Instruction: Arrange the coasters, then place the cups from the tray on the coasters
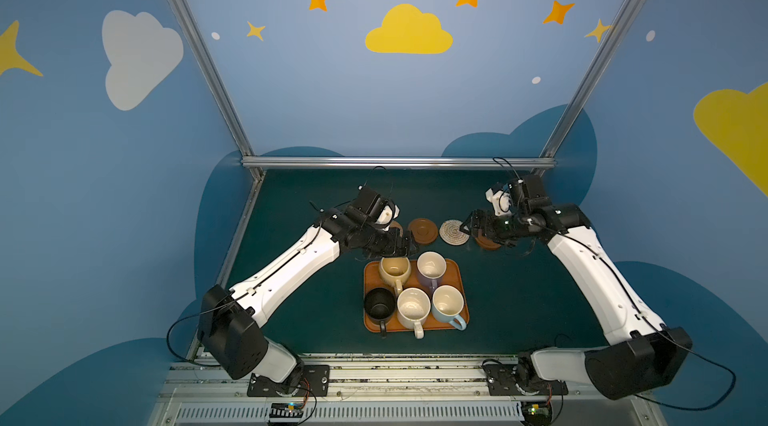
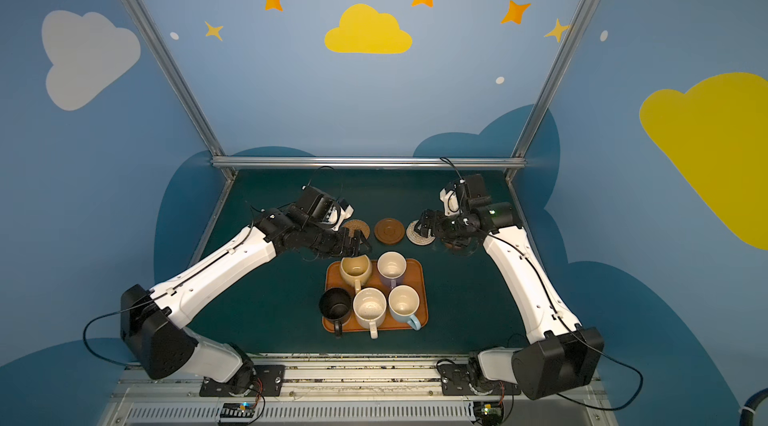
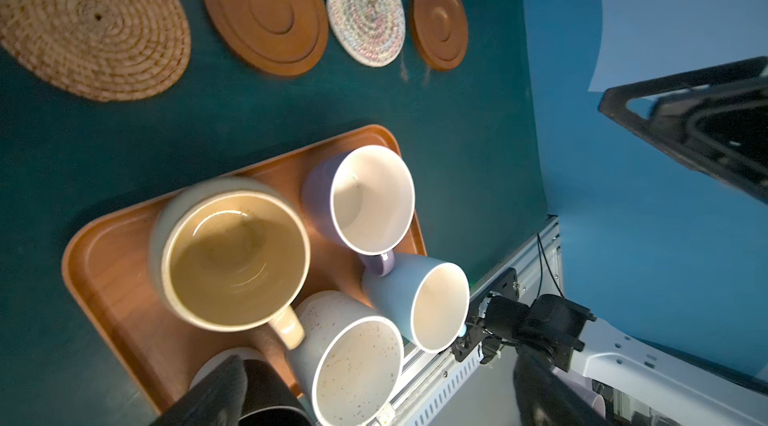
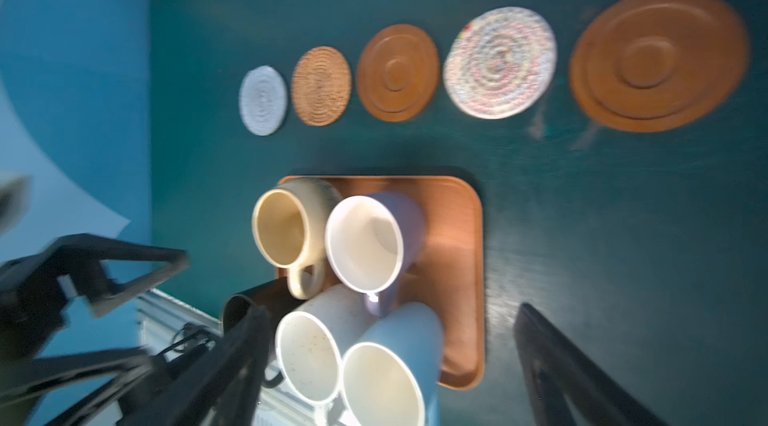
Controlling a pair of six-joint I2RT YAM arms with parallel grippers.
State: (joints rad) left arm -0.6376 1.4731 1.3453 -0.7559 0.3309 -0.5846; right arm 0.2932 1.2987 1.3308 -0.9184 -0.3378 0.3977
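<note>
1. The tray [image 1: 457, 274] is seen in both top views on the desk [image 1: 519, 299], about midway between the left and right edges and closer to the near edge than to the far one.
2. Five upright cups are carried on it. The pale yellow cup [image 1: 395, 270] and the lavender cup [image 1: 431, 268] are set along its far side. The black cup [image 1: 379, 303], the cream-white cup [image 1: 413, 307] and the light blue cup [image 1: 448, 302] are set along its near side.
3. Five coasters are laid flat in a row between the tray and the far edge, as the right wrist view shows. From the left edge they are the grey-white coaster [image 4: 262, 100], the rattan coaster [image 4: 321, 86], the middle wooden coaster [image 4: 397, 72], the beige woven coaster [image 4: 499, 62] and the end wooden coaster [image 4: 658, 59].
4. The left gripper [image 1: 409, 246] is held spread wide over the tray's far left corner, just beside the pale yellow cup.
5. The right gripper [image 1: 471, 228] is seen spread wide, though blurred in its wrist view, above the right end of the row.
</note>
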